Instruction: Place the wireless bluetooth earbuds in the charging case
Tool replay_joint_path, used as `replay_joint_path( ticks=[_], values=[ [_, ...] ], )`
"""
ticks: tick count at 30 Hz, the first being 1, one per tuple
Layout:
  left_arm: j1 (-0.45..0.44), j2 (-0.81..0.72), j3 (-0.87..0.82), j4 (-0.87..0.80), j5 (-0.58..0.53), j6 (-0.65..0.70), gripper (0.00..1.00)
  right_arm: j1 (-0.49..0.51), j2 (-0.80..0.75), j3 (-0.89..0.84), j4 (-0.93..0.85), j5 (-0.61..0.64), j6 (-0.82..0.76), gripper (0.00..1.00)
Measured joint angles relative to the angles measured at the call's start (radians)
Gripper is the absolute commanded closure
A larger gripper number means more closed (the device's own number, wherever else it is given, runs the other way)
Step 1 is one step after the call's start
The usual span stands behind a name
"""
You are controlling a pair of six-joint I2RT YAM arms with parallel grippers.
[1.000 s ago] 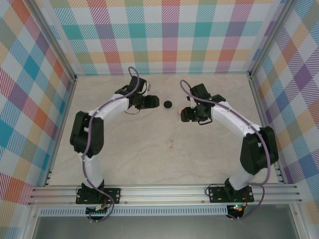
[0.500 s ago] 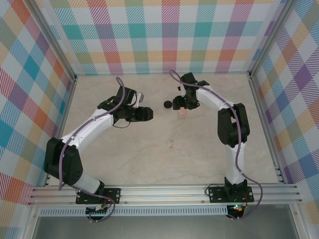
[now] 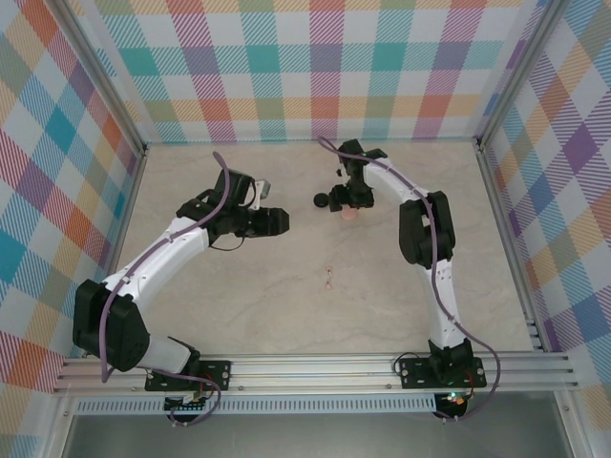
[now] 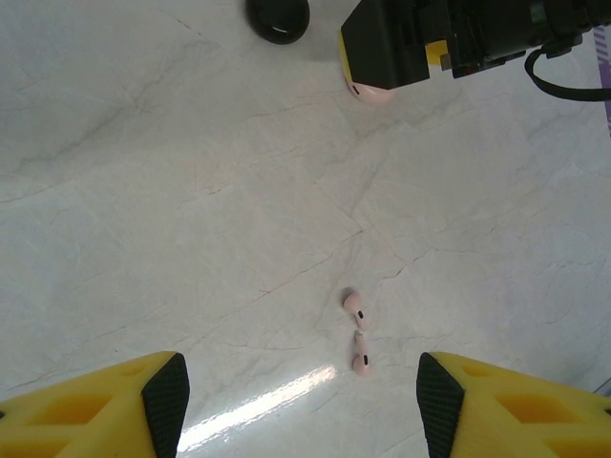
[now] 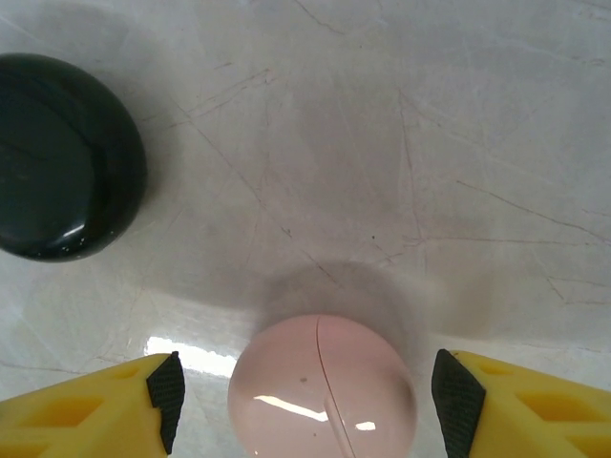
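Note:
Two pale pink earbuds [image 4: 354, 307] lie end to end on the marble table, seen from above as a small speck [image 3: 328, 278]. My left gripper [image 4: 301, 410] hovers open above the table with them just ahead of its right finger; from above it [image 3: 280, 221] sits left of centre. The round pink charging case [image 5: 323, 386] is closed, with a seam across its lid. It sits between the wide-open fingers of my right gripper [image 5: 307, 396], apart from both pads. From above, the right gripper [image 3: 346, 197] hangs over the pink case [image 3: 350, 214].
A round black case [image 5: 67, 157] rests shut just left of the pink one, also seen from above [image 3: 322, 200] and at the top of the left wrist view [image 4: 278, 17]. Plaid walls and metal rails enclose the table [image 3: 239, 305].
The right arm has stretched toward the back, its gripper has come over the pink case and its jaws have widened. The left arm has drawn back to the left and a little nearer.

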Motion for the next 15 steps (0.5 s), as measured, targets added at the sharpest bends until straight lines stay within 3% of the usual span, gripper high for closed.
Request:
replay_joint_path(
  ticks=[7, 15],
  values=[
    [0.000, 0.000, 0.000, -0.023, -0.002, 0.000, 0.35, 0.000, 0.048, 0.047, -0.043, -0.006, -0.016, 0.31],
    [0.000, 0.000, 0.000, -0.036, -0.003, 0.000, 0.35, 0.000, 0.058, 0.066, -0.066, -0.010, -0.038, 0.40]
  ],
)
